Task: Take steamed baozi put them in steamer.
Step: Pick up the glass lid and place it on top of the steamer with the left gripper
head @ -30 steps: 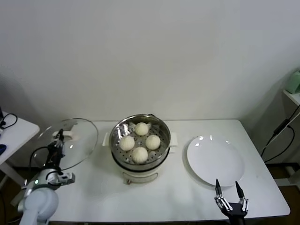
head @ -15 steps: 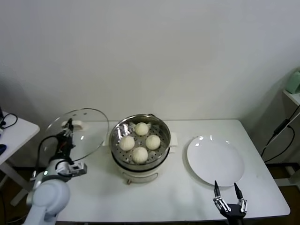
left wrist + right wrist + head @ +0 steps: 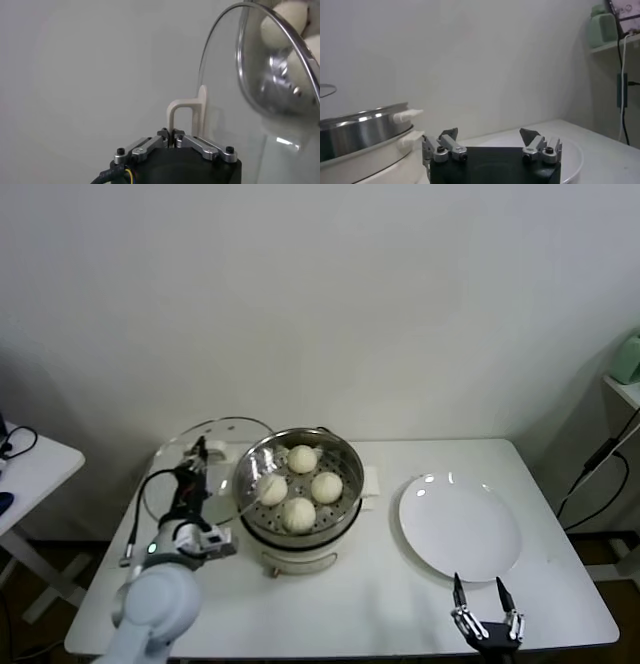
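Cream-white baozi, four in number, sit on the perforated tray inside the steamer (image 3: 299,484): one at the back (image 3: 302,458), one on the robot's left (image 3: 270,489), one on its right (image 3: 326,486), one at the front (image 3: 298,514). The steamer stands near the middle of the bench (image 3: 380,604). A glass lid (image 3: 205,469) is held tilted just left of the steamer, its edge overlapping the steamer's left rim. The left gripper (image 3: 172,134) is clamped narrow on the lid's white handle (image 3: 187,116). A white plate (image 3: 459,527) lies flat on the bench to the right of the steamer, apart from it. The right gripper (image 3: 484,596) hangs at the near edge of the bench, below the plate, fingers spread wide and holding nothing.
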### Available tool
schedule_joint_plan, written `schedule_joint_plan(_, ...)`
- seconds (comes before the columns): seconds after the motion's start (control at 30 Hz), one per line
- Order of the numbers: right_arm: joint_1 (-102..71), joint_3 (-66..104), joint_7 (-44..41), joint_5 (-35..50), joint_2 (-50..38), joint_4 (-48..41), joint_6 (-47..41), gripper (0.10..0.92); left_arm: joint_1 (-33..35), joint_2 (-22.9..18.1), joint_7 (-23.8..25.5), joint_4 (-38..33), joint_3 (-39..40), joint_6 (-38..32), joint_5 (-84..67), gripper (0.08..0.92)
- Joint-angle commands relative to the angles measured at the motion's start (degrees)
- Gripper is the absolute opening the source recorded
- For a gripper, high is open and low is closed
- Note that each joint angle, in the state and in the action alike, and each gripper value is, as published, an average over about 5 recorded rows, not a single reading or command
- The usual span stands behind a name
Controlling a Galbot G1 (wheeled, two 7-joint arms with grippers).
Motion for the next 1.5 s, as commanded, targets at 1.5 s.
schedule_joint_plan(1.5,0.23,0.81,0.13,0.15,-0.51,-0.46,-0.23,0.823,-6.84,-18.40,2.27,12.03,15.37,-2.34,22.21,0.136)
